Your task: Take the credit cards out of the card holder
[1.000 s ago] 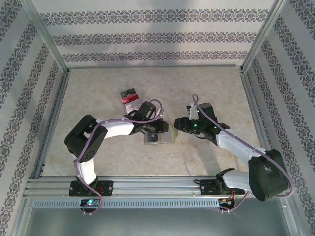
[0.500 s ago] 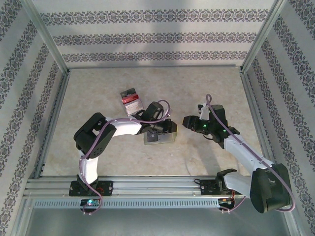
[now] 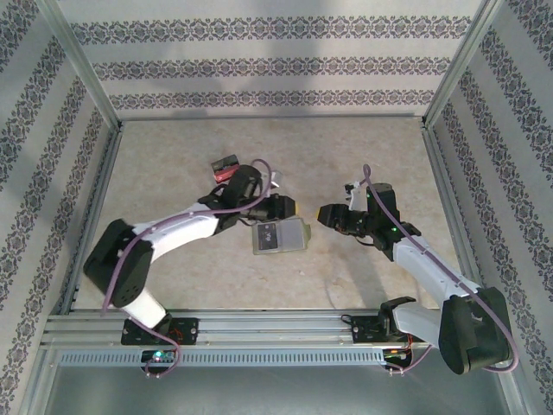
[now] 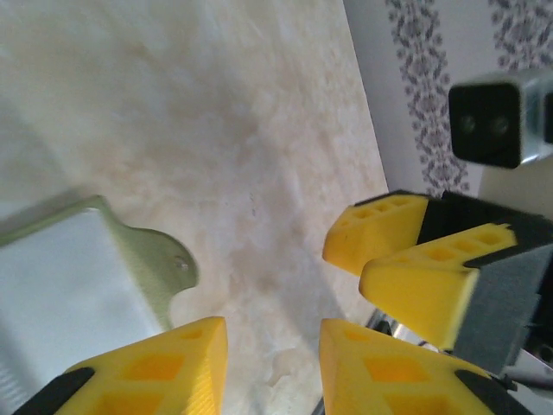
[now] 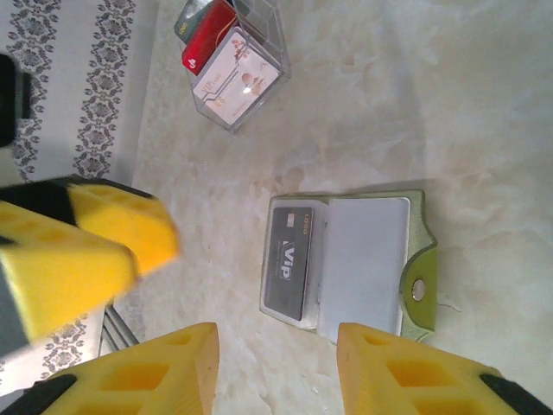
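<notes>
The olive-green card holder [image 3: 292, 239] lies open on the table, pale sleeves up, and its snap tab [image 5: 418, 289] points right in the right wrist view. A dark grey credit card [image 5: 289, 259] marked VIP lies in the holder's left sleeve. Other credit cards, a red one [image 5: 207, 39] and a pinkish-white one [image 5: 238, 82], rest in a clear tray [image 3: 226, 164] to the far left. My left gripper [image 3: 289, 208] hovers open just beyond the holder's far edge, nothing between its fingers [image 4: 147, 367]. My right gripper [image 3: 321, 213] faces it from the right, open and empty.
In the left wrist view the right gripper's yellow fingers [image 4: 415, 259] sit close ahead, and the holder's green tab [image 4: 168, 264] lies to the left. Patterned walls [image 3: 276, 65] and metal posts enclose the table. A metal rail [image 3: 276, 333] runs along the near edge.
My left gripper has lifted off the card holder, moved toward the far side and opened. The dark card now lies uncovered in the holder. The right gripper drew back to the right.
</notes>
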Available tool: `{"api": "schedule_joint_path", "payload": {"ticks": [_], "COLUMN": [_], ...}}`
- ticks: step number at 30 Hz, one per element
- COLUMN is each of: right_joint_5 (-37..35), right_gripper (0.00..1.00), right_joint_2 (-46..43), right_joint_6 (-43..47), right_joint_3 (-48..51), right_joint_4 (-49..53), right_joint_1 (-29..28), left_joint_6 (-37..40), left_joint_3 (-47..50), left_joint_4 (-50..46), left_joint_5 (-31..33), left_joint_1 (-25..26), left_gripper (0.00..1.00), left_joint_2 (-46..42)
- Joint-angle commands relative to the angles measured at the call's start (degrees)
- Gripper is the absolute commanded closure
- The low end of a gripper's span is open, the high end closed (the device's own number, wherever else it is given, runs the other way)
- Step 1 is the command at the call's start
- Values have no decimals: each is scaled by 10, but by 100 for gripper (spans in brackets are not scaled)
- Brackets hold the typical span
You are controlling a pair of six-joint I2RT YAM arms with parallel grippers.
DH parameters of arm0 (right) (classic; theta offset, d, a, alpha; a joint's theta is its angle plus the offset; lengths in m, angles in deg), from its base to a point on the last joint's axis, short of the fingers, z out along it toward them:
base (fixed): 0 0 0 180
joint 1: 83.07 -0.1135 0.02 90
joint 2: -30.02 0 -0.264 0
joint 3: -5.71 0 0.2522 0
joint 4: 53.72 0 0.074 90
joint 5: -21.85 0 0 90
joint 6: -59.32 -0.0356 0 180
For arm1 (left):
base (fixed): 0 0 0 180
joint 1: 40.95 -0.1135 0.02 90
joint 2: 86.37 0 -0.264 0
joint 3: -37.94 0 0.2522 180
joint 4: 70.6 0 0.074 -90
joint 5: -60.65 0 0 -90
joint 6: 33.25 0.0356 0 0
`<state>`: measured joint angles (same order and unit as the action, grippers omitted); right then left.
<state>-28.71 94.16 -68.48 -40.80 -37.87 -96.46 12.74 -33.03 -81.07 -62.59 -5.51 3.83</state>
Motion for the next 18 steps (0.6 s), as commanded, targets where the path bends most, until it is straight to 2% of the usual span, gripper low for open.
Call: {"api": "schedule_joint_path", "payload": {"ticks": [1,9,13,18], "right_joint_5": [10,-1,-3,-5], "right_gripper": [59,59,59,59], "right_joint_2": [5,46,80,109], "right_joint_6": [-14,-34,-47,-52], "right_joint_3": [-23,-44,-54,-65], "right_joint_4": [-20,-40,-59,-66], "right_joint_1": [-15,-78,-105,-119], "left_joint_6": [27,25,30,28], "left_joint_3": [41,126,145,144], "left_joint_4": [-76,-150,-165,-144], "left_joint_5": [36,66,66,38], "left_joint_1": [-38,-105,-111,-111], "left_gripper": [65,57,51,52], "left_joint_2": [-50,-133,-122,-76]}}
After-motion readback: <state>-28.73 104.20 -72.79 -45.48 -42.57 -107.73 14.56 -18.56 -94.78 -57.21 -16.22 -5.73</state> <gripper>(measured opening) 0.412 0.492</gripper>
